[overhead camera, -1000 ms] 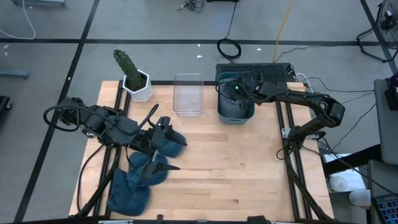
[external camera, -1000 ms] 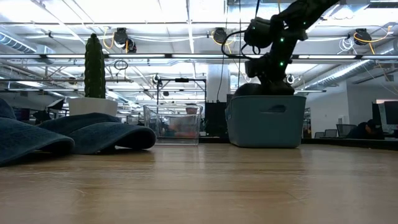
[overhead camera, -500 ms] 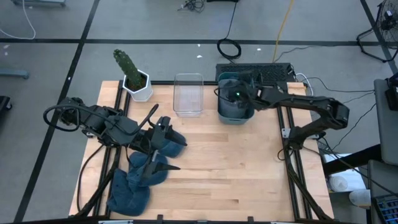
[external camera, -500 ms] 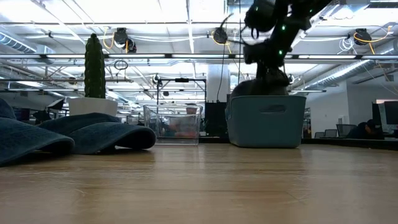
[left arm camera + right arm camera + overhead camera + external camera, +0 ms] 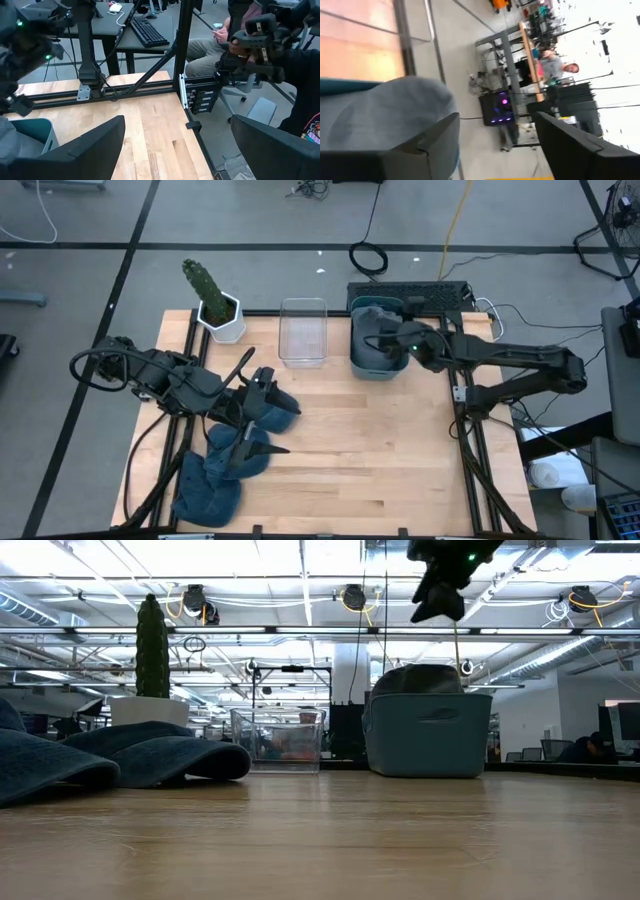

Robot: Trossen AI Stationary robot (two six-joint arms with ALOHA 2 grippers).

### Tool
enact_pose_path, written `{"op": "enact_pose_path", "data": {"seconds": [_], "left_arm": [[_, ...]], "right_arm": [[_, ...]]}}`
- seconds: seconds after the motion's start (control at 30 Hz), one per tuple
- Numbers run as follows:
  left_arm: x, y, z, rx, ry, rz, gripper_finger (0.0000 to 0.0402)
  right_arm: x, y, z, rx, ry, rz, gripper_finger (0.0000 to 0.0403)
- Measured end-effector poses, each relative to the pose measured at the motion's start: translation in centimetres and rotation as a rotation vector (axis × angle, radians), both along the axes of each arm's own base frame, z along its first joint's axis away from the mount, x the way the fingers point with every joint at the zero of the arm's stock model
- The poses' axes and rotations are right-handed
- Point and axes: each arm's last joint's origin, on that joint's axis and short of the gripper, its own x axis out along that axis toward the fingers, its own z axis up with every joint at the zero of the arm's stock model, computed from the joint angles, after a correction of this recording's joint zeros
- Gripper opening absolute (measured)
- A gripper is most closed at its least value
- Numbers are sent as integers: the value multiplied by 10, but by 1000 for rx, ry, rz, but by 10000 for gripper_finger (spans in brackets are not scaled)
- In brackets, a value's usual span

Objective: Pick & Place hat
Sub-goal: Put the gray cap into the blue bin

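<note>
Right gripper [image 5: 438, 602] | jaws now spread, empty, lifted clear above blue bin [image 5: 377, 365] | hat [image 5: 418, 679] released, resting in bin: placement judged complete | left gripper [image 5: 262, 388] | jaws apart, waiting over remaining hats [image 5: 225, 465] on table's left.

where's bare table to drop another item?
Free: the table centre and whole front right, from the blue bin down to the front edge. Crowded: front left, where blue hats lie under the left pincer, and the back edge with cactus pot and clear box.
</note>
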Motion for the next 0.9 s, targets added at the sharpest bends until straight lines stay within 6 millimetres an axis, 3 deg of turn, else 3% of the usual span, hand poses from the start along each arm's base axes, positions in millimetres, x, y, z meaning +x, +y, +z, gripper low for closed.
{"op": "enact_pose_path", "data": {"seconds": [0.13,0.3,0.5,0.9], "left_arm": [[0,0,0,0,0,0,365],[0,0,0,0,0,0,365],[0,0,0,0,0,0,375],[0,0,0,0,0,0,363]], "right_arm": [[-15,3,-4,107,6,1,181],[-28,-5,-15,295,36,-16,23],[-34,-25,-20,367,-3,-109,3],[-45,-54,-24,642,-157,-99,0]]}}
